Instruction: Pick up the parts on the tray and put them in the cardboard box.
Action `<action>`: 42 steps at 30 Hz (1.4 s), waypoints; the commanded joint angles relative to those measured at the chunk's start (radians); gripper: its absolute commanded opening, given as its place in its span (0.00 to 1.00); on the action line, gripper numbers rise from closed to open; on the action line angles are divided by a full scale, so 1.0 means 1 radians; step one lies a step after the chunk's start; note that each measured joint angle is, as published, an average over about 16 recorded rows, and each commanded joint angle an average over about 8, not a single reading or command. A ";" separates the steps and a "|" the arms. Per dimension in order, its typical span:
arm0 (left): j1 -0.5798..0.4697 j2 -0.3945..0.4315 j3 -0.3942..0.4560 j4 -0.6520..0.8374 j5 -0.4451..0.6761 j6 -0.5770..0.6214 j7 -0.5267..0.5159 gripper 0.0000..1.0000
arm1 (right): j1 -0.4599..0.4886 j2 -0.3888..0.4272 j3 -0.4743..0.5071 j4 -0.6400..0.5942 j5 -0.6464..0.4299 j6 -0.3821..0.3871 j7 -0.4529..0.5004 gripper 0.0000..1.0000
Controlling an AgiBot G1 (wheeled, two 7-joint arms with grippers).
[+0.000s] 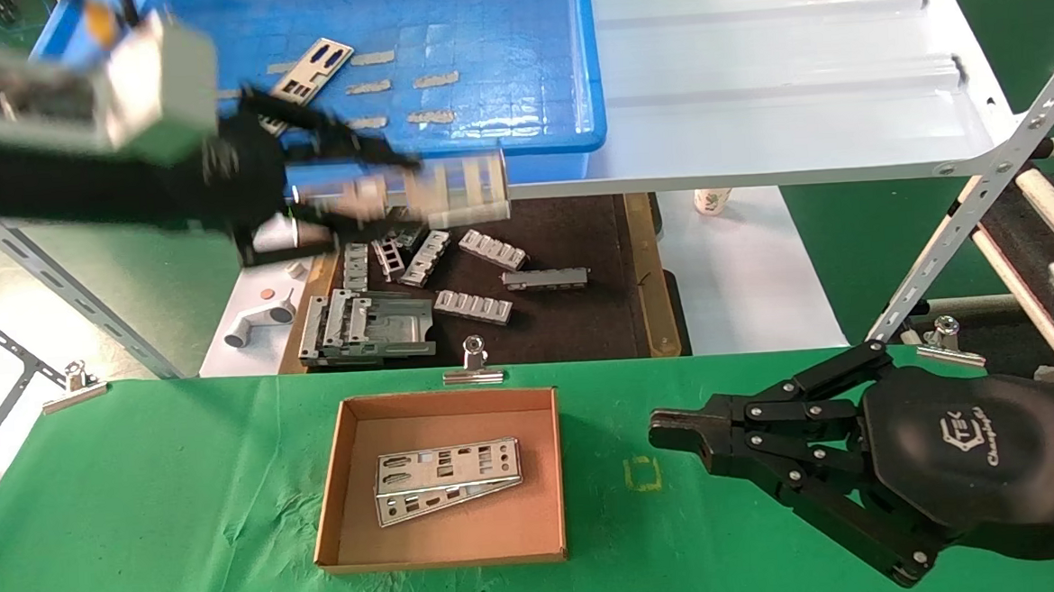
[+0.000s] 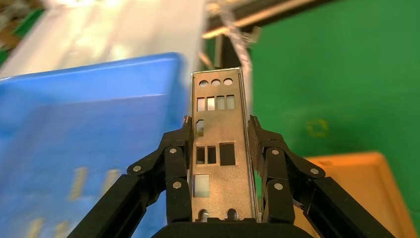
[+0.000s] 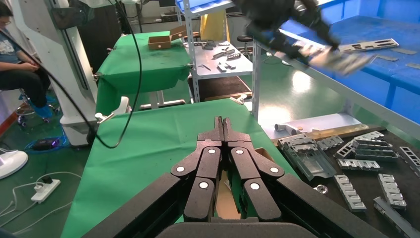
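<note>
My left gripper [image 1: 395,190] is shut on a silvery punched plate [image 1: 458,191] and holds it in the air over the front rim of the blue tray [image 1: 513,26]. In the left wrist view both fingers press the plate's [image 2: 218,129] long edges, with the tray [image 2: 89,124] on one side and the cardboard box [image 2: 366,188] on the other. One plate [image 1: 312,73] lies in the tray. The box [image 1: 329,487] on the green table holds two plates [image 1: 446,467]. My right gripper [image 1: 670,435] is shut and empty, resting right of the box.
Tan tape scraps [image 1: 434,78] lie in the tray. Grey ribbed brackets [image 1: 488,248] lie on the black mat below the white shelf panel [image 1: 777,66]. A binder clip [image 1: 474,362] sits at the table's far edge. A slanted metal strut [image 1: 973,191] stands at the right.
</note>
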 commanded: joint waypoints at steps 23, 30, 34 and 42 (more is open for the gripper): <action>0.283 0.060 0.394 -0.108 -0.081 -0.181 0.056 0.00 | 0.000 0.000 0.000 0.000 0.000 0.000 0.000 0.00; 0.307 0.117 0.394 0.011 -0.071 -0.244 0.100 0.00 | 0.000 0.000 0.000 0.000 0.000 0.000 0.000 0.00; 0.311 0.142 0.394 0.062 -0.069 -0.258 0.128 0.00 | 0.000 0.000 0.000 0.000 0.000 0.000 0.000 0.00; 0.316 0.188 0.394 0.158 -0.065 -0.285 0.173 0.03 | 0.000 0.000 0.000 0.000 0.000 0.000 0.000 0.00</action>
